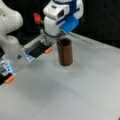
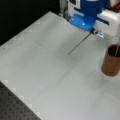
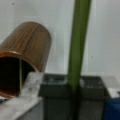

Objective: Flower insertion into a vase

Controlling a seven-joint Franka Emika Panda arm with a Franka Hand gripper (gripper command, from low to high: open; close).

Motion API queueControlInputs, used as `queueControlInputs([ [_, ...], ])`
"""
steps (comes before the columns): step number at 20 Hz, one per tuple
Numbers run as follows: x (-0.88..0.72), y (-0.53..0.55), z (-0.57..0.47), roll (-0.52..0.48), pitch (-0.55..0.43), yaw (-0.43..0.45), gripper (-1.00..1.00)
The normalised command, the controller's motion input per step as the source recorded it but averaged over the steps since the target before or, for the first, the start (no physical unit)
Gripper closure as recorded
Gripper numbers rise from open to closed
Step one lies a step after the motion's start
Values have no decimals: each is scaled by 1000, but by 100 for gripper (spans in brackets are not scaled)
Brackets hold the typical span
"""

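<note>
Wrist view shows the pincer [image 3: 75, 87] clamped on a long green flower stem [image 3: 78, 40], beside the dark-brown wood-grained cylindrical vase [image 3: 30, 42]. In a front view the vase [image 1: 65, 51] stands upright on the pale grey tabletop [image 1: 75, 95], under the pincer, with the stem's red bloom [image 1: 37, 18] at top left.

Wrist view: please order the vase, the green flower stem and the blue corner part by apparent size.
1. vase, largest.
2. flower stem, long but thin; it is nearer the camera, so its rank against the vase is unsure.
3. blue part, smallest.
The gripper grips the stem.
</note>
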Motion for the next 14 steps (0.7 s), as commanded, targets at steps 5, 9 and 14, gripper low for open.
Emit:
queueControlInputs([
  [5, -652, 292, -108, 38, -162, -121, 100],
  [9, -559, 165, -168, 87, -179, -92, 100],
  [14, -419, 125, -200, 114, -180, -99, 100],
])
